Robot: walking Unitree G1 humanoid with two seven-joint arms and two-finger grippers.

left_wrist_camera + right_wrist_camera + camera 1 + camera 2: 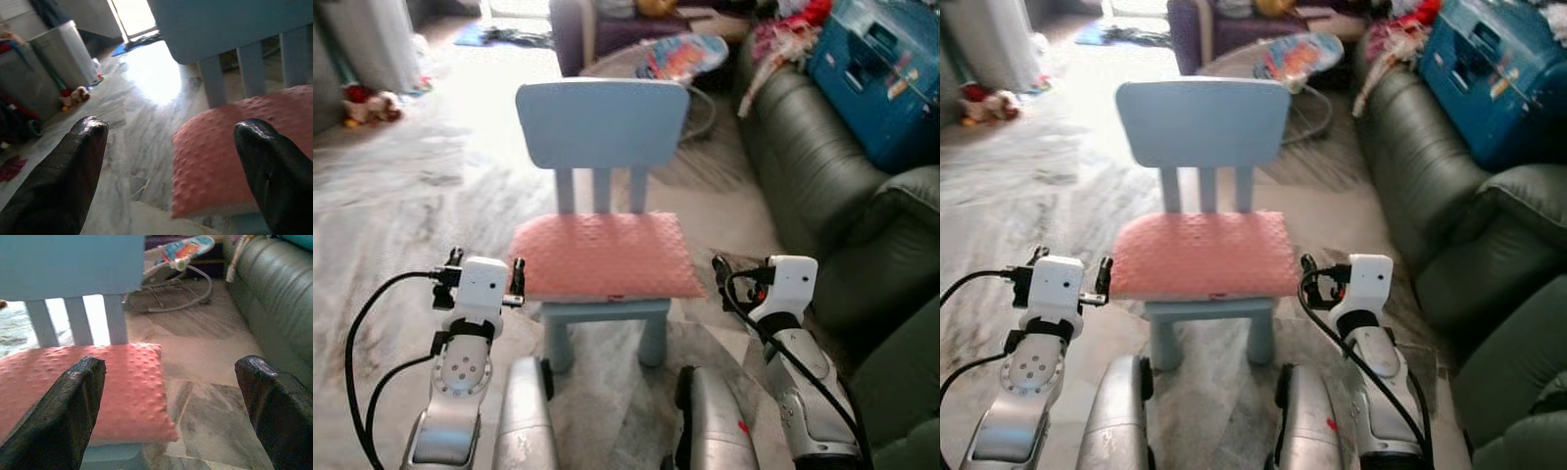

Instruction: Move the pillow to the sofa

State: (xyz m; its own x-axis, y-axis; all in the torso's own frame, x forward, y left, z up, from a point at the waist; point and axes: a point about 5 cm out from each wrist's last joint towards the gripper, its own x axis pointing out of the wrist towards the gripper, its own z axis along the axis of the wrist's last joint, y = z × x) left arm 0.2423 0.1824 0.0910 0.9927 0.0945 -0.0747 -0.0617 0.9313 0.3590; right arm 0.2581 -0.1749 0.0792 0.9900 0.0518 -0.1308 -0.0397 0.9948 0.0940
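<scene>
looking down at the pink pillow [602, 257], i see it lying flat on the seat of the light blue chair [602, 122], covering nearly the whole seat. my left tool [484, 275] sits just beside the chair's left front corner and my right tool [724, 279] just beside its right front corner, both with fingers spread wide and touching nothing. the dark green sofa [818, 186] stands to the right of the chair.

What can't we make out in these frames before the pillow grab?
- Underside of the pink pillow: hidden against the blue chair seat, head views.
- Green sofa: cut off by the right edge; its free seat area is unseen.
- Blue case contents: closed, cropped by the frame.
- Floor toys: too small and blurred to identify.
</scene>
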